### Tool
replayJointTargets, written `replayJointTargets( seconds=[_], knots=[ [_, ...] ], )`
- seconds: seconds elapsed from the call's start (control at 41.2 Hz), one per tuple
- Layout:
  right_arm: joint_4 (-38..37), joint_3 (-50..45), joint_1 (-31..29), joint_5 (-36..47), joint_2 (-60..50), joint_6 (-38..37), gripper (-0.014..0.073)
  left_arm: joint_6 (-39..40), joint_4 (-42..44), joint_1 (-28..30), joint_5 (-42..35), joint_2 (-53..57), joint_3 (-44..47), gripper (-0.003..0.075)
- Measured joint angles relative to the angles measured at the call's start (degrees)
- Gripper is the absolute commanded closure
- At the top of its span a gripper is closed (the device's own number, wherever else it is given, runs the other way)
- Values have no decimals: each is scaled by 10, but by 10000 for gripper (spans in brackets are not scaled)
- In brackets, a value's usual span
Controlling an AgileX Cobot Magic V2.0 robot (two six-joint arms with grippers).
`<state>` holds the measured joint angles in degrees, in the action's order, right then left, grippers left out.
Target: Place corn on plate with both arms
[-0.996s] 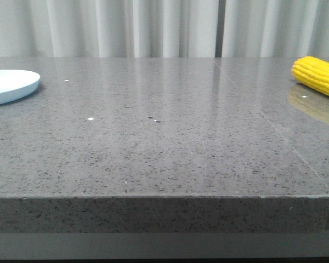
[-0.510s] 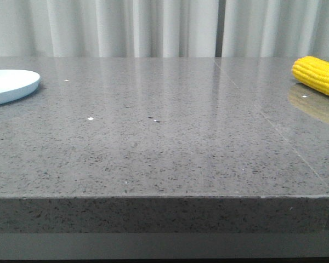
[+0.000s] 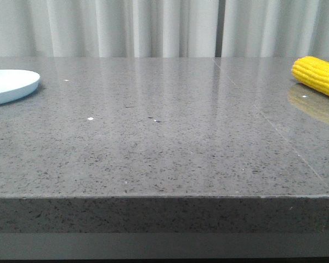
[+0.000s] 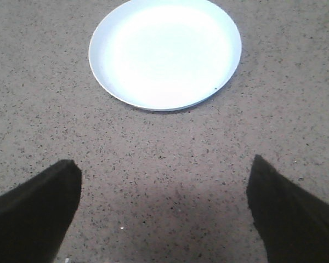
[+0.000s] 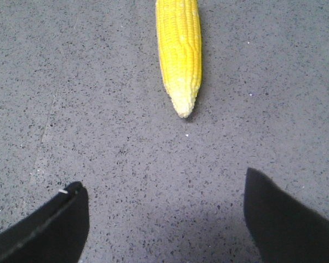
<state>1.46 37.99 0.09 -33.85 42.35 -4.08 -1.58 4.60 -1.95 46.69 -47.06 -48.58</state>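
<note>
The yellow corn (image 3: 318,75) lies on the grey table at the far right; part of it is cut off by the frame edge. In the right wrist view the corn (image 5: 179,49) points its pale tip toward my right gripper (image 5: 164,189), which is open and empty, a short way off. The pale blue plate (image 3: 8,85) sits at the far left edge of the table. In the left wrist view the plate (image 4: 164,52) lies empty ahead of my left gripper (image 4: 164,172), which is open and empty above bare table. Neither gripper shows in the front view.
The grey speckled table (image 3: 164,142) has its front edge close to the camera. A faint seam (image 3: 274,126) runs across the table's right part. White curtains (image 3: 164,27) hang behind the table.
</note>
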Motion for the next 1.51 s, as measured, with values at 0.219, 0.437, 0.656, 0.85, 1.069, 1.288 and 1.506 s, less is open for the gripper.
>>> replayJointTargets(
  seconds=[0.219, 0.437, 0.656, 0.85, 1.069, 1.288, 1.506],
  knots=[
    [0, 0, 0, 0, 0, 0, -1, 0, 29, 10, 30, -81, -49, 121],
    [0, 0, 0, 0, 0, 0, -1, -14, 8, 87, 55, -191, -131, 121],
    [0, 0, 0, 0, 0, 0, -1, -137, -162, 175, 63, -302, -200, 121],
    [0, 0, 0, 0, 0, 0, -1, -189, -250, 221, 65, -402, -256, 121],
    [0, 0, 0, 0, 0, 0, -1, -200, -266, 224, 65, -489, -312, 121],
    [0, 0, 0, 0, 0, 0, -1, -207, -282, 224, 65, -548, -345, 121],
    [0, 0, 0, 0, 0, 0, -1, -221, -290, 220, 65, -581, -351, 129]
  ],
)
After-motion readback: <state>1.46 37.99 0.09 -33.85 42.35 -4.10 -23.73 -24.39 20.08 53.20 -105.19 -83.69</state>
